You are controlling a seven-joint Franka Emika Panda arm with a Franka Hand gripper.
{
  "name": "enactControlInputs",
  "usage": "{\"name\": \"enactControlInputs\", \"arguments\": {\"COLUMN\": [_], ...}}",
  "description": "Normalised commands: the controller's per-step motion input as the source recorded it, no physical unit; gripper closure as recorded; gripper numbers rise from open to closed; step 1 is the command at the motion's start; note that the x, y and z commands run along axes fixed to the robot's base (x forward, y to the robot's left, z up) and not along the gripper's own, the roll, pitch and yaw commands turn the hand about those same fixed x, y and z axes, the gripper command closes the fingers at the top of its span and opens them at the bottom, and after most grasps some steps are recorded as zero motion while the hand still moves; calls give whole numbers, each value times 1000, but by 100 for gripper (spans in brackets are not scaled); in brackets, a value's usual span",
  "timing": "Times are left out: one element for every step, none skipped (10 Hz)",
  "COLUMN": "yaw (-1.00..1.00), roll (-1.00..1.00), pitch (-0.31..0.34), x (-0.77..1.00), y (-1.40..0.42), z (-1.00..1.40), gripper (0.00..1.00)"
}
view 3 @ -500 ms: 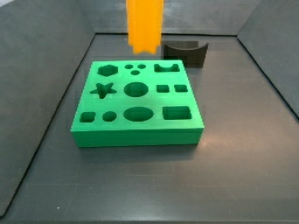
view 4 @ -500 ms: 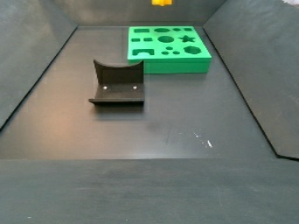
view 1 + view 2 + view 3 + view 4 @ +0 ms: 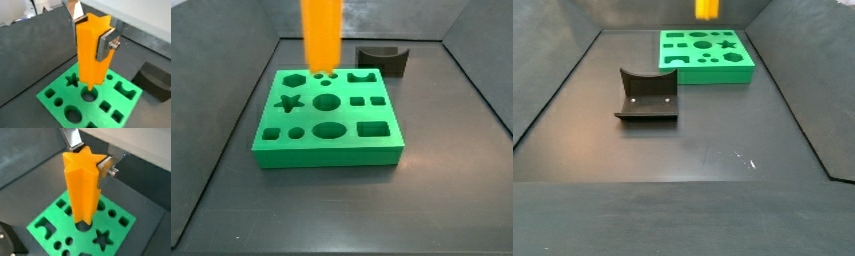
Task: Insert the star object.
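The star object (image 3: 90,55) is a long orange bar with a star-shaped end, and it hangs upright in my gripper (image 3: 91,35). The silver fingers (image 3: 105,42) are shut on its upper part in both wrist views (image 3: 87,158). The bar (image 3: 83,185) hovers above the green block (image 3: 63,95), its lower end over the block's middle holes, apart from the surface. The star-shaped hole (image 3: 71,79) lies beside the bar's lower end and is open. In both side views only the bar (image 3: 321,35) (image 3: 707,8) shows above the block (image 3: 331,140); the gripper is above the picture.
The dark grey notched block (image 3: 385,60) stands behind the green block, and it also shows in a side view (image 3: 647,97) on the dark floor. Sloping dark walls (image 3: 225,120) enclose the floor. The green block (image 3: 727,70) has several other shaped holes.
The bar has moved lower and sideways over the green block, toward the side with the star-shaped hole. The grip is unchanged.
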Motion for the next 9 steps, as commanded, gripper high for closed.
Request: {"name": "enactControlInputs", "arguments": {"yaw": [-74, -43, -40, -46, -49, -54, -77, -414, -791], "roll": [-263, -284, -247, -206, -170, -129, -144, -167, -109], "pitch": [0, 0, 0, 0, 0, 0, 0, 20, 19], "x": [-663, -477, -437, -429, -354, -283, -274, -206, -280], "y": [171, 94, 3, 0, 0, 0, 0, 0, 3], "z": [-703, -643, -489, -417, -340, -260, -251, -269, -180], "gripper": [100, 100, 100, 100, 100, 100, 100, 100, 100]}}
